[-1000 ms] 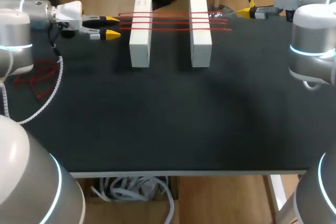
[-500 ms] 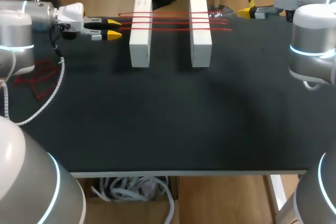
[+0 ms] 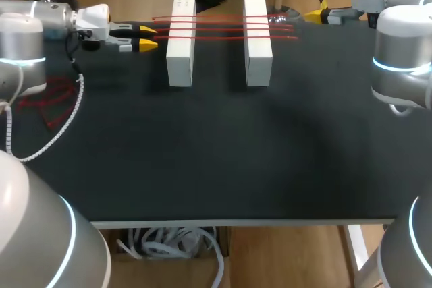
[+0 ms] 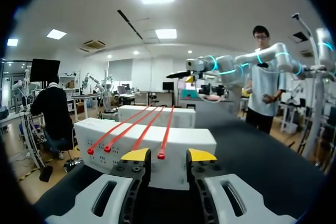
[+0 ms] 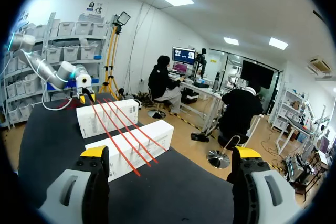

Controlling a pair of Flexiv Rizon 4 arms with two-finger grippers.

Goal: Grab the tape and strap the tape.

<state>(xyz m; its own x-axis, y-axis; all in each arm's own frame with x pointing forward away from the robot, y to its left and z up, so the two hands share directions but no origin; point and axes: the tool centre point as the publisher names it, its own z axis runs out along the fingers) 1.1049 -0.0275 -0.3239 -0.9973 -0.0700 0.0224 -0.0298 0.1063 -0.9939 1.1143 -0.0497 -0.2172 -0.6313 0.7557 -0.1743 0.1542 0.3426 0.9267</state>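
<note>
— Where is the left arm (image 3: 27, 38) held?
— It is stretched out flat along the upper left of the head view. The left gripper (image 3: 144, 37) is pointed sideways at the left white box (image 3: 181, 42). It is held near the box but not touching it.
— Is anything held by it?
— No. Its fingers are parted a little and nothing is pinched. In the left wrist view, the end of one tape is seen just ahead of the gap.
— Where are the red tapes (image 3: 223, 26)?
— Four are laid side by side across both boxes, in the upper middle of the head view. The right white box (image 3: 258, 42) is set beside the left one, with a gap between. Both are stood on the black table (image 3: 216, 160).
— And the right arm (image 3: 401, 59)?
— It is bent up at the upper right. The right gripper (image 5: 170, 153) is pointed toward the boxes, well apart from them. Its fingers are spread wide and nothing is gripped.
— What else is seen?
— A red tangle (image 3: 47, 102) is left on the table at the left edge.
</note>
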